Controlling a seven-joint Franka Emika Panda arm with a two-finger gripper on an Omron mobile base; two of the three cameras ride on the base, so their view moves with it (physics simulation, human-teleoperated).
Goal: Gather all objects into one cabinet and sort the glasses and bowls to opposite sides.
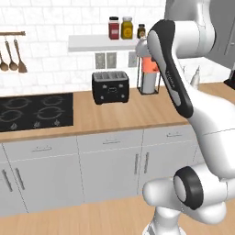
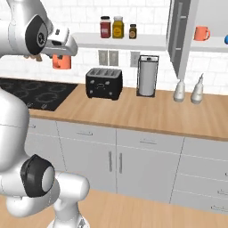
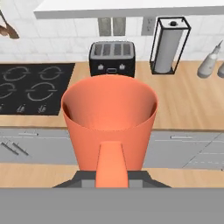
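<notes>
While clamped on salmon-orange mug, gripper hangs above counter.

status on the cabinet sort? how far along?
Done: orange mug and a blue item sit on the open cabinet's shelf. In hand: tool shut on an orange handled cup, above the counter. Left: shelve it; bowl not visible.
</notes>
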